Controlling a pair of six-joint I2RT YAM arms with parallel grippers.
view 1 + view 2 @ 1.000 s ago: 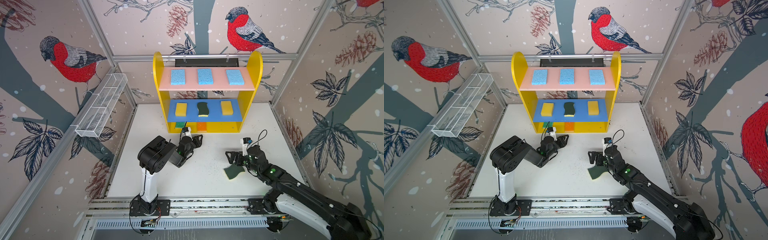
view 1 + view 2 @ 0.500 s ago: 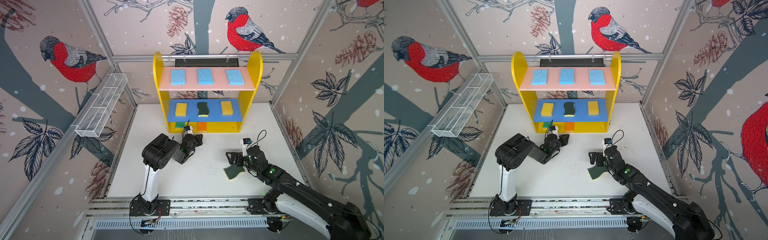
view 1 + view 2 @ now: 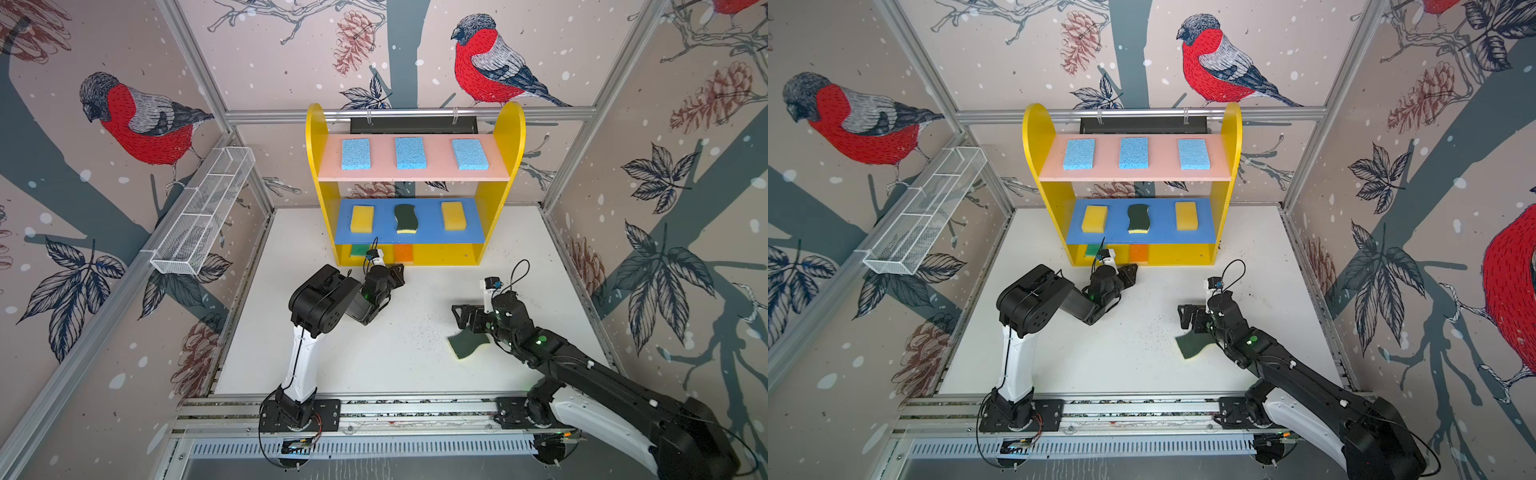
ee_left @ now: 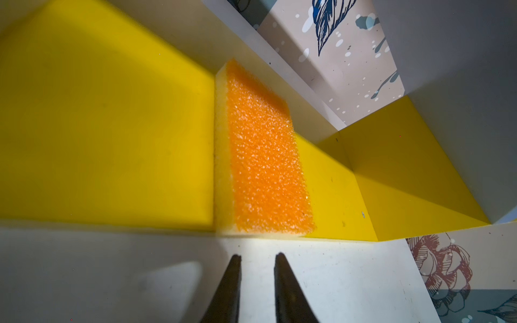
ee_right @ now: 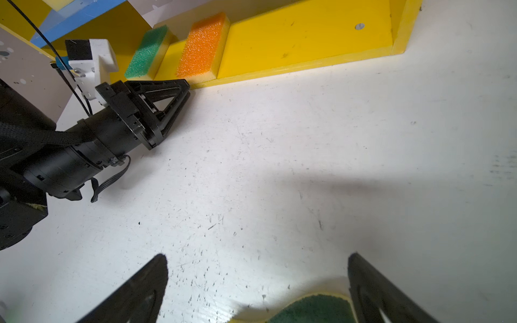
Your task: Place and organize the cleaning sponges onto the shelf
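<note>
The shelf [image 3: 316, 166] stands at the back. Its pink top board carries three light-blue sponges [image 3: 410, 153]. The blue middle board holds two yellow blocks [image 3: 362, 219] and a wavy dark-green scourer [image 3: 406, 218]. On the yellow bottom lie a green-topped sponge [image 5: 147, 53] and an orange-topped sponge [image 4: 265, 156]. My left gripper [image 4: 258, 256] is shut and empty, low on the table just in front of the orange-topped sponge. My right gripper [image 5: 257, 260] is open over another dark-green scourer [image 3: 467, 343] lying on the table, partly under the wrist.
A long white wire-mesh basket [image 3: 203, 216] hangs on the left wall. The arms' base rail [image 3: 374, 415] runs along the front edge. Patterned walls close in the white table [image 3: 395, 353] on three sides.
My left gripper has shut and shifted slightly right, toward the shelf's bottom front, with its elbow following. The right arm and the scourer under it have not moved.
</note>
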